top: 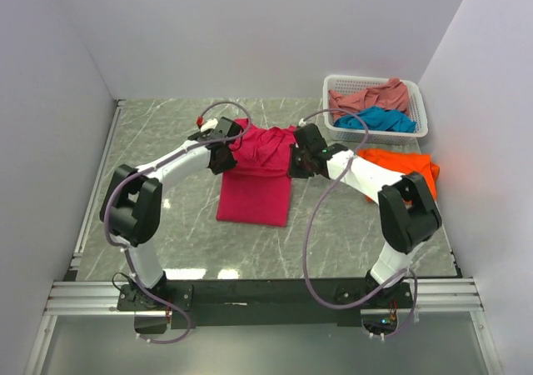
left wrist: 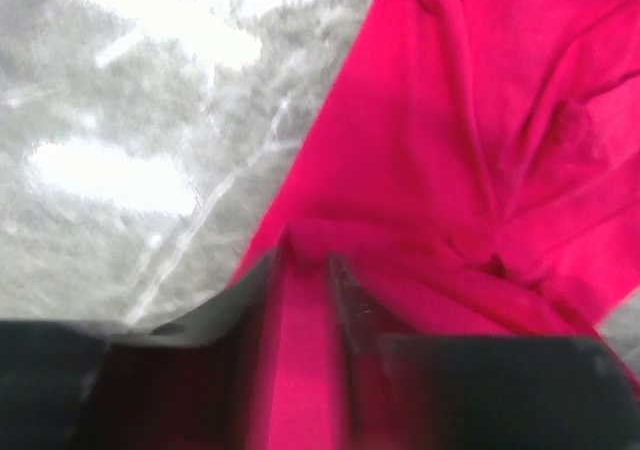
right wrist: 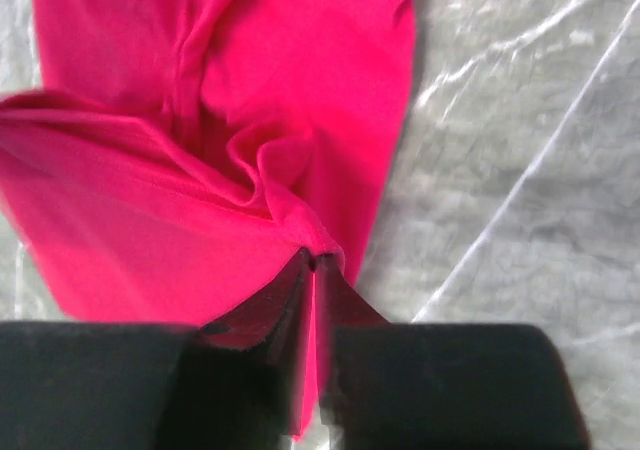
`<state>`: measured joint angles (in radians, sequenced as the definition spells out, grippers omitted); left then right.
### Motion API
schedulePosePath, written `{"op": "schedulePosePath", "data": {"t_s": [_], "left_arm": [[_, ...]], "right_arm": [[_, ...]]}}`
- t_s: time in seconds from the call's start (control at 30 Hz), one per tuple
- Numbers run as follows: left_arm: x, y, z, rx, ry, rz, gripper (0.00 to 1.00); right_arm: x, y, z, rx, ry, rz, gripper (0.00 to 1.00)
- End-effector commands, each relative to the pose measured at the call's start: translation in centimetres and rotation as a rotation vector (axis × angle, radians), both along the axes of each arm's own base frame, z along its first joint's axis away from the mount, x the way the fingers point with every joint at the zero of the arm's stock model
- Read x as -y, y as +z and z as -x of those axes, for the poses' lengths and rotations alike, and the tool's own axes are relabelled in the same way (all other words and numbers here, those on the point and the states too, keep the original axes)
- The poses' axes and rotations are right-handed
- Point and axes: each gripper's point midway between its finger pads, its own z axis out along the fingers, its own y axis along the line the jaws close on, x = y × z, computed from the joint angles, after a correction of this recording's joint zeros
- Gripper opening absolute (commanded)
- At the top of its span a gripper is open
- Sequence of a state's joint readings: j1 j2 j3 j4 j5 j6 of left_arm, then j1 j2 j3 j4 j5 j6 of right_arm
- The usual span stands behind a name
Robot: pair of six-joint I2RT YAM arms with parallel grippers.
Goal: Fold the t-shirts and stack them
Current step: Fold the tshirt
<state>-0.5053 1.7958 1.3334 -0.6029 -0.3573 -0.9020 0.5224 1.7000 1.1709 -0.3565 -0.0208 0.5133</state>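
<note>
Magenta t-shirt (top: 254, 196) is lying between the arms, left gripper (left wrist: 305, 257) and right gripper (right wrist: 314, 262) each opening at an edge, jaws narrow.

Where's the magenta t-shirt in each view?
Top external: magenta t-shirt at table centre, between the two arms.
Left wrist: magenta t-shirt fills the right half, a fold running between the left end effector fingers.
Right wrist: magenta t-shirt fills the upper left, bunched at the right end effector tips.
Shared landmark: grey marble tabletop beside the shirt.
</note>
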Motion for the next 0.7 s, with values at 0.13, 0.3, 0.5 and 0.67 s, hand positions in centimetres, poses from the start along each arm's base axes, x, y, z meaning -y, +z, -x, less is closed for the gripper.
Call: {"op": "schedulePosePath", "data": {"t_s": [0.13,0.3,0.5,0.67], "left_arm": [[-0.6,3.7,-3.5,0.099,-0.02,0.015,0.88],[-1.7,5.3,-0.3,0.139,-0.019,0.067,0.99],[-1.0,0.8,7.3,0.009,-0.093,0.236,0.99],[-3.3,-0.2,12.1,-0.011,-0.039,0.255,0.99]], "right_arm": [[0.2,2.1,-2.8,0.012,0.023,0.01,0.54],[0.7,3.2,0.4,0.033,0.063,-0.043,0.61],[-2.6,2.2,4.3,0.043,0.223,-0.168,0.72],[-8.7,2.2,4.6,0.048,0.363,-0.155,0.73]]}}
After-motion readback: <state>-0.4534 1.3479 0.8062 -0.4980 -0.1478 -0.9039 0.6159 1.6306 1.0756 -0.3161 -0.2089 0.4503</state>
